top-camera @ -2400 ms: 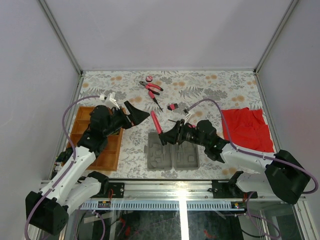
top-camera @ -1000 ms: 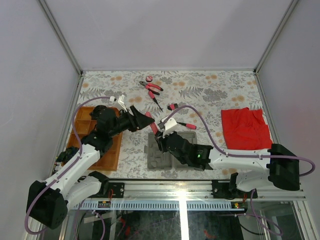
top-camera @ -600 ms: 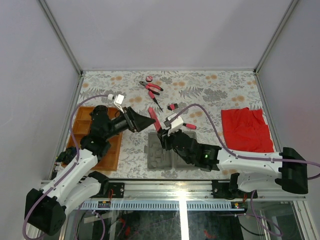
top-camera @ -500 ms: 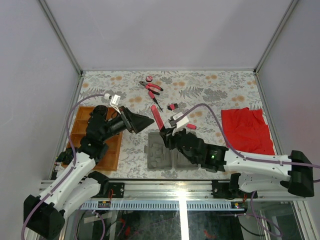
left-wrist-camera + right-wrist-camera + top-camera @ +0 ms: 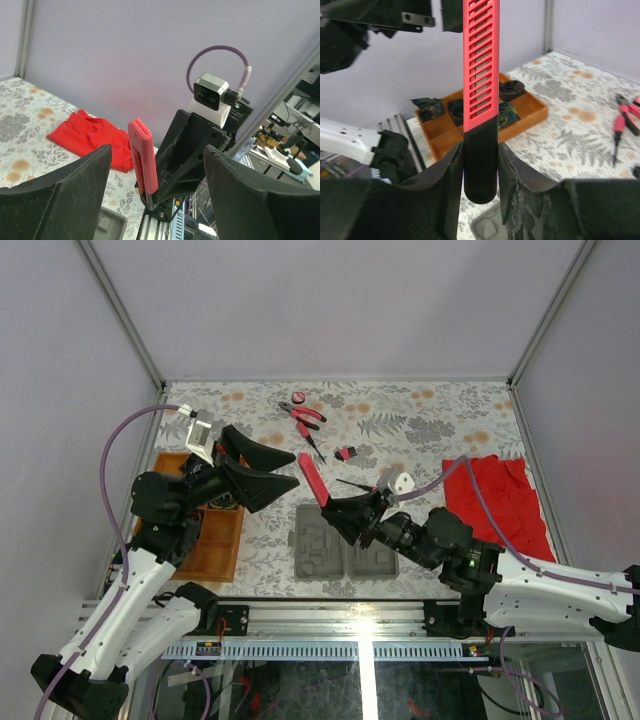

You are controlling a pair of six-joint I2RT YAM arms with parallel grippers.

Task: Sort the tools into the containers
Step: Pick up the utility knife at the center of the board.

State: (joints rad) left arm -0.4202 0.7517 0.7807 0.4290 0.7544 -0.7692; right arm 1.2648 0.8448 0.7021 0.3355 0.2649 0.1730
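Observation:
My right gripper [image 5: 331,508] is shut on the black end of a flat pink-red slotted tool [image 5: 311,480] and holds it raised above the grey hinged case [image 5: 345,552]. The tool stands upright between the jaws in the right wrist view [image 5: 481,60]. My left gripper [image 5: 295,469] is open wide and empty, with its tips just left of the tool's top. In the left wrist view the tool [image 5: 142,160] shows between my open fingers. The wooden tray [image 5: 215,540] lies at the left. Pliers [image 5: 305,415], a pink disc [image 5: 298,397], a screwdriver [image 5: 313,445] and a short bit [image 5: 346,453] lie at the back.
The red cloth [image 5: 500,495] lies at the right. The tray [image 5: 485,115] holds dark patterned items in its far compartments. The pliers [image 5: 627,112] show at the right of the right wrist view. Grey walls enclose the table on three sides.
My right gripper has risen and turned, keeping hold of the pink-red tool. My left gripper has lifted from beside the tray and turned towards the tool.

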